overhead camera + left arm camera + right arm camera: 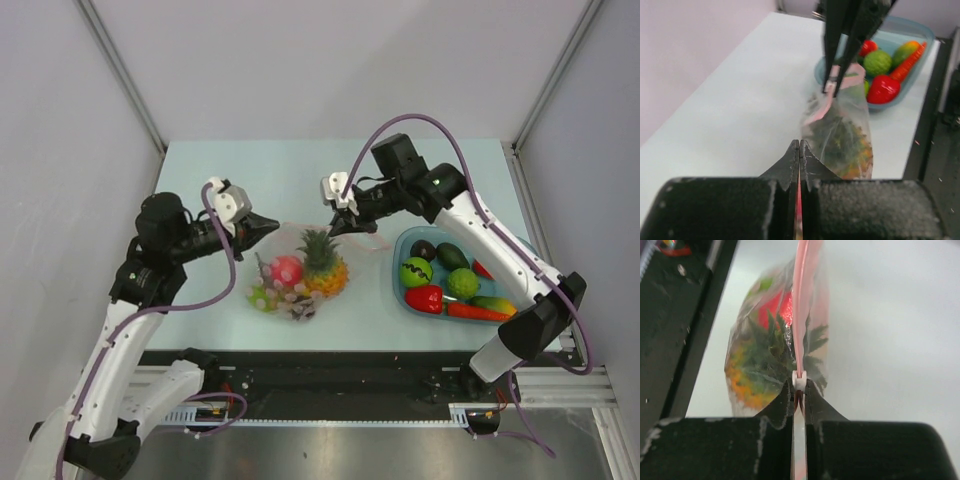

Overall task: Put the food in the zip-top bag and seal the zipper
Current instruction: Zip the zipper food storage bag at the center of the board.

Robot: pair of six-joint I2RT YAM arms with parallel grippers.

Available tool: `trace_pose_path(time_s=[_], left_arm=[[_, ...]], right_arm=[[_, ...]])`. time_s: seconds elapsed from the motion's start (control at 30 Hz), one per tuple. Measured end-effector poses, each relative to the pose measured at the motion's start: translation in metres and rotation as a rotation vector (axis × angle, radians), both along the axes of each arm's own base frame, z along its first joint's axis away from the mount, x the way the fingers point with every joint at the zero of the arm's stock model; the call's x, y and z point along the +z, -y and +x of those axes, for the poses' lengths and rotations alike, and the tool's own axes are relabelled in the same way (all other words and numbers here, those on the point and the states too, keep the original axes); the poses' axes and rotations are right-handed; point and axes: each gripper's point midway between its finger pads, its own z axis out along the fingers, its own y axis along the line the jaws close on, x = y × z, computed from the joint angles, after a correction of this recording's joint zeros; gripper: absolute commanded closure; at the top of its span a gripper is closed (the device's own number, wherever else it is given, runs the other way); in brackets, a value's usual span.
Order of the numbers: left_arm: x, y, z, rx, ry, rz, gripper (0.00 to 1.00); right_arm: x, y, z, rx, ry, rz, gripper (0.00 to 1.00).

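Note:
The clear zip-top bag (300,285) hangs between my two grippers above the table. It holds the food: an orange pineapple (324,266) with a green crown, a red-pink fruit (287,270), and small green and brownish pieces at the bottom. My left gripper (268,225) is shut on nothing, just short of the bag's left top corner; in the left wrist view (799,143) the red fruit shows beyond its jaws. My right gripper (336,228) is shut on the pink-red zipper (802,300) just behind its white slider (799,382). The bag also shows in the left wrist view (845,137).
A light blue tray (400,290) stands at the right with more toy food: a red pepper (424,298), a green ball (415,271), an avocado (452,256), an orange carrot (478,312). The right arm reaches over the tray. Walls enclose the table.

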Motion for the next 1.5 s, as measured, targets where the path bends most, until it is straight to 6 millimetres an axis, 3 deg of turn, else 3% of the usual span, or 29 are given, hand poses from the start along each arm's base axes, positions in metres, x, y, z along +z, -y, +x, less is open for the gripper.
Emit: trace_pose_path(time_s=[0.13, 0.23, 0.27, 0.3, 0.33, 0.4, 0.47, 0.57, 0.67, 0.83, 0.97, 1.23, 1.33, 1.37, 1.5], left_arm=[[0.022, -0.011, 0.007, 0.072, 0.076, -0.042, 1.00], [0.032, -0.013, 0.005, 0.071, 0.118, -0.061, 0.99], [0.033, -0.012, 0.003, 0.059, 0.120, -0.062, 0.91], [0.033, -0.010, 0.001, 0.038, 0.122, -0.060, 0.76], [0.030, -0.007, -0.002, 0.006, 0.122, -0.052, 0.41], [0.024, -0.002, -0.004, -0.051, 0.118, -0.030, 0.17], [0.015, 0.002, -0.002, -0.092, 0.104, 0.003, 0.12], [0.007, 0.008, 0.006, -0.134, 0.097, 0.064, 0.16], [0.009, 0.014, 0.011, -0.176, 0.123, 0.112, 0.25], [0.009, 0.020, -0.002, -0.248, 0.195, 0.176, 0.37], [0.001, 0.024, -0.007, -0.276, 0.208, 0.217, 0.54], [-0.021, 0.026, -0.001, -0.279, 0.153, 0.278, 0.58], [-0.027, 0.028, -0.003, -0.282, 0.130, 0.292, 0.78], [-0.028, 0.028, -0.003, -0.281, 0.129, 0.298, 0.98], [-0.033, 0.028, -0.002, -0.267, 0.124, 0.315, 1.00]], right_arm=[[-0.029, 0.041, 0.014, -0.115, -0.042, -0.118, 1.00], [-0.042, 0.057, 0.021, -0.166, -0.059, -0.170, 1.00], [-0.044, 0.058, 0.021, -0.170, -0.062, -0.179, 1.00], [-0.043, 0.058, 0.020, -0.170, -0.060, -0.181, 1.00], [-0.043, 0.057, 0.019, -0.168, -0.058, -0.180, 1.00], [-0.040, 0.054, 0.017, -0.162, -0.050, -0.173, 1.00], [-0.037, 0.047, 0.011, -0.140, -0.032, -0.166, 1.00], [-0.027, 0.030, -0.002, -0.088, -0.008, -0.146, 1.00], [-0.005, 0.010, -0.012, -0.044, 0.025, -0.105, 1.00], [0.028, -0.015, -0.014, -0.007, 0.072, -0.038, 1.00], [0.027, -0.023, -0.016, 0.010, 0.073, -0.038, 1.00], [0.014, -0.040, -0.020, 0.038, 0.051, -0.063, 1.00], [0.014, -0.041, -0.019, 0.033, 0.052, -0.066, 1.00], [0.014, -0.041, -0.018, 0.029, 0.052, -0.068, 1.00], [0.014, -0.039, -0.017, 0.018, 0.055, -0.080, 1.00]])
